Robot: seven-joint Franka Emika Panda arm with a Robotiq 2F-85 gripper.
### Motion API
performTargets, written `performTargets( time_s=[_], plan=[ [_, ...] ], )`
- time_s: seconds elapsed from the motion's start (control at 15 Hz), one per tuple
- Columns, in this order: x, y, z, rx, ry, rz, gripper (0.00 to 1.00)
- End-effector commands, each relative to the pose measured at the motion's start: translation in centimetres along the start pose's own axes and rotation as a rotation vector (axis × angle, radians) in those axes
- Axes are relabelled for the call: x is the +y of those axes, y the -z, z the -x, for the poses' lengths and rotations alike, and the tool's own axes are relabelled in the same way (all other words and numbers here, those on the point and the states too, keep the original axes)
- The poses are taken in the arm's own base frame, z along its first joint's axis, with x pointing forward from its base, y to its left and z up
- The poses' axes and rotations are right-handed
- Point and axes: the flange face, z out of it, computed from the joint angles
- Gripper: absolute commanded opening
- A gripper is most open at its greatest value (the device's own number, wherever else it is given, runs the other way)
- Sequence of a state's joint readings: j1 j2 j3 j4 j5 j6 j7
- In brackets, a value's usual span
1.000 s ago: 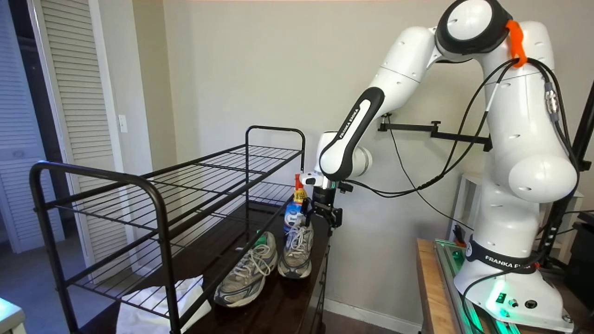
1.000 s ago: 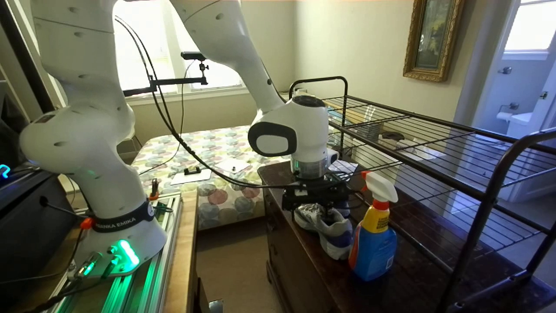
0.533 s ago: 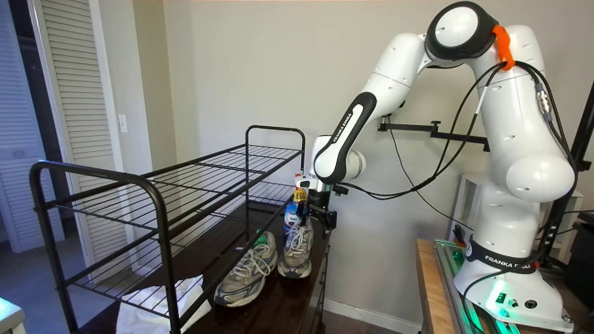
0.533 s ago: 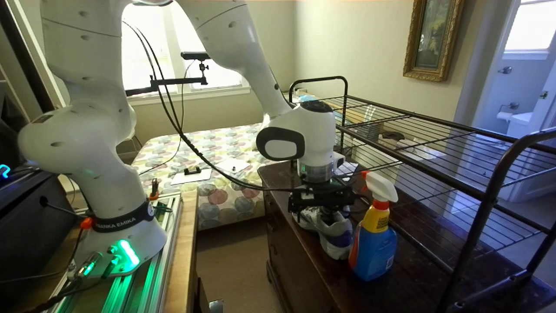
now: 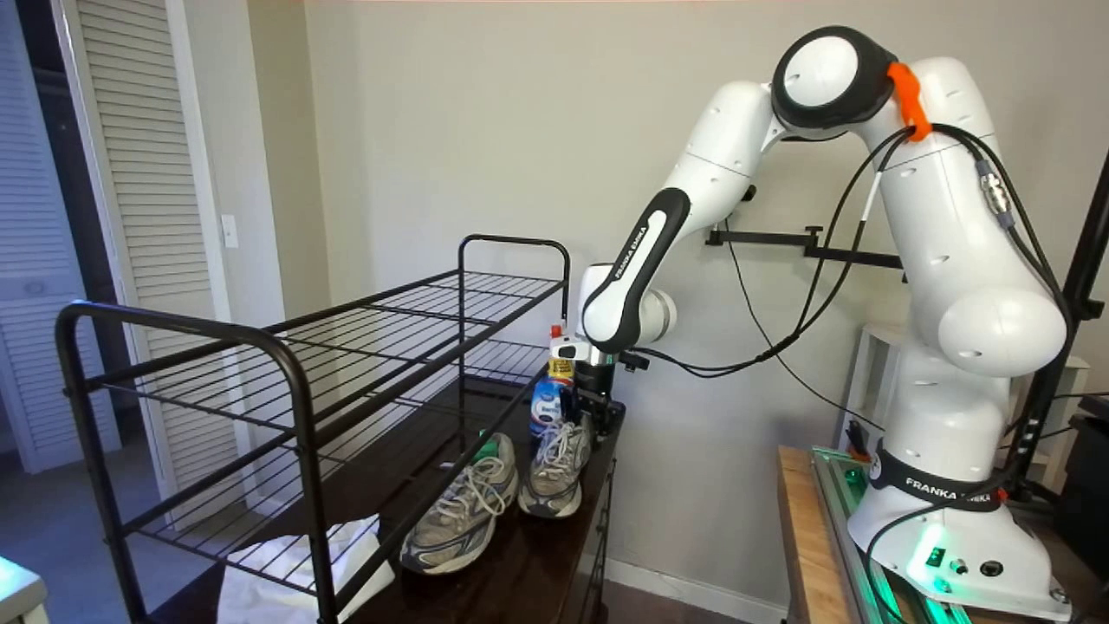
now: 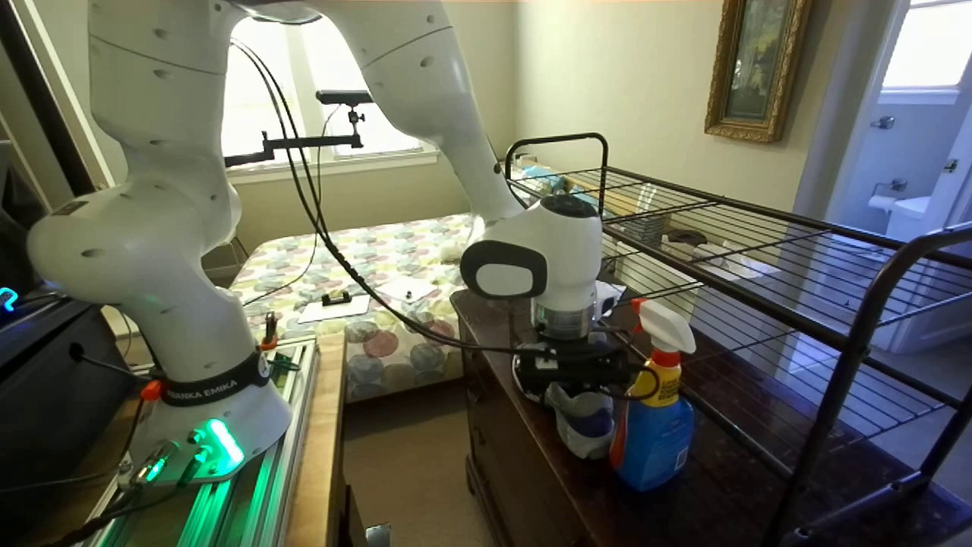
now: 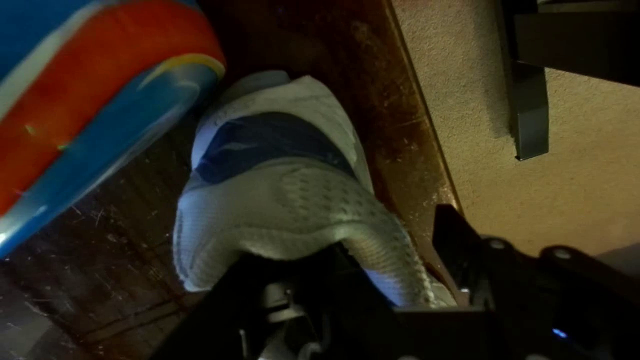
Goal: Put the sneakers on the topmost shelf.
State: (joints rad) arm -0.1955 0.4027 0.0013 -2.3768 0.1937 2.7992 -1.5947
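Note:
The sneakers, grey-and-white with laces, stand on a dark wooden top below the rack. In an exterior view the left sneaker (image 5: 463, 511) is free, and the right sneaker (image 5: 554, 468) has my gripper (image 5: 586, 418) at its ankle opening. From the wrist, that sneaker's heel (image 7: 280, 200) shows a dark blue patch. My gripper (image 7: 395, 232) straddles its side wall: one finger is inside the opening, while the other finger (image 7: 452, 235) stands outside with a visible gap to the shoe. The topmost shelf (image 6: 715, 280), black wire, holds nothing that I can see.
A blue spray bottle (image 6: 653, 437) with a red-and-white trigger stands close behind the right sneaker's heel. A white cloth (image 5: 299, 559) lies under the rack's near end. The dresser's edge (image 7: 425, 110) runs just beside the shoe. A lower wire tier sits beneath the upper one.
The arm has come down and toward the rack, bringing my gripper low over the right sneaker's opening. The gripper's fingers look closer together. The left sneaker and the bottle have not moved.

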Motion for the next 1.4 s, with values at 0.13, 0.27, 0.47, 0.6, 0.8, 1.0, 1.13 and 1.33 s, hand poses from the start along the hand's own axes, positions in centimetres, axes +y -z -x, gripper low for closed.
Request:
performTargets(
  time_s=[0.13, 0.27, 0.47, 0.6, 0.8, 1.0, 1.13, 1.33],
  plan=[
    [0.4, -0.8, -0.3, -0.032, -0.017, -0.016, 0.08],
    [-1.7, 0.2, -0.8, -0.043, 0.001, -0.046, 0.02],
    [-5.5, 1.1, 0.0, -0.064, 0.026, -0.128, 0.03],
    [-8.7, 2.0, 0.7, -0.077, 0.056, -0.208, 0.02],
    [-12.6, 4.0, 1.2, -0.065, 0.009, -0.250, 0.03],
    [-15.2, 6.4, 0.5, -0.046, -0.060, -0.201, 0.03],
    [-12.7, 9.9, -0.7, -0.012, -0.123, -0.144, 0.03],
    [-12.2, 15.2, -2.0, 0.039, -0.219, -0.030, 0.03]
  ],
)
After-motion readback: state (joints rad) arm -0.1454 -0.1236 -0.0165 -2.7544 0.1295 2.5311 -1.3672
